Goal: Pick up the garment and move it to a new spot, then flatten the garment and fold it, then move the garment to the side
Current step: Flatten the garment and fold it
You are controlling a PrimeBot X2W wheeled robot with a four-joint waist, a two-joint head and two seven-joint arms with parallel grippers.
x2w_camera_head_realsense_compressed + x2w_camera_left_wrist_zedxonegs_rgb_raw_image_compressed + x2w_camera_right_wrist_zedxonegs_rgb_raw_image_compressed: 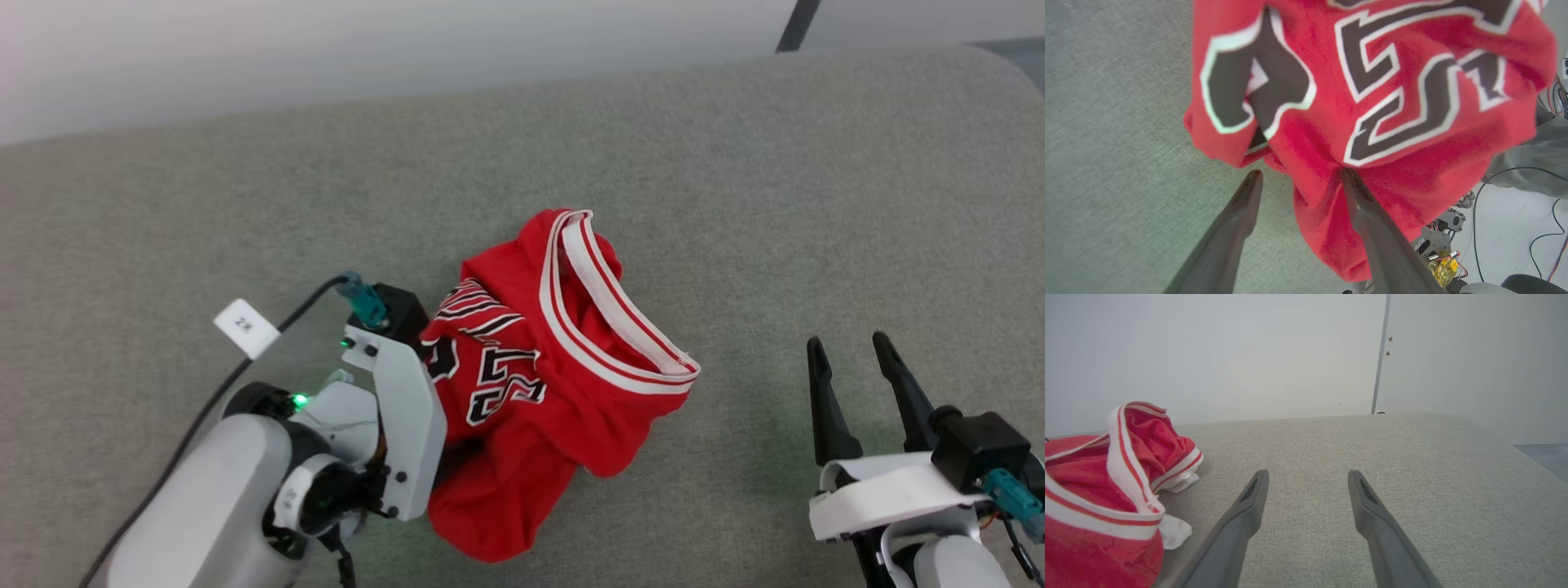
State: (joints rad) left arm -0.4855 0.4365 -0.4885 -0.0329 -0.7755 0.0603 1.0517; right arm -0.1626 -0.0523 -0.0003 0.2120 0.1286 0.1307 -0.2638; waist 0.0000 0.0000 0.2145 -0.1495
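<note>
Garment (563, 359) bunched against tips of left pincer (1301, 173), spread wide, nothing clamped; right pincer (847, 341) spread, empty.

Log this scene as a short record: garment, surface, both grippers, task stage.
garment: red jersey, crumpled in a heap, not flattened
striped trim: white and red, on top of the heap
lettering: black with white outline, facing the left gripper
grey surface: fabric-covered, carries the garment
left gripper: open, fingertips at the garment's edge, a fold of cloth between them, not clamped
right gripper: open, holding nothing, apart from the garment on the robot's right
task stage: pick-up not yet done
</note>
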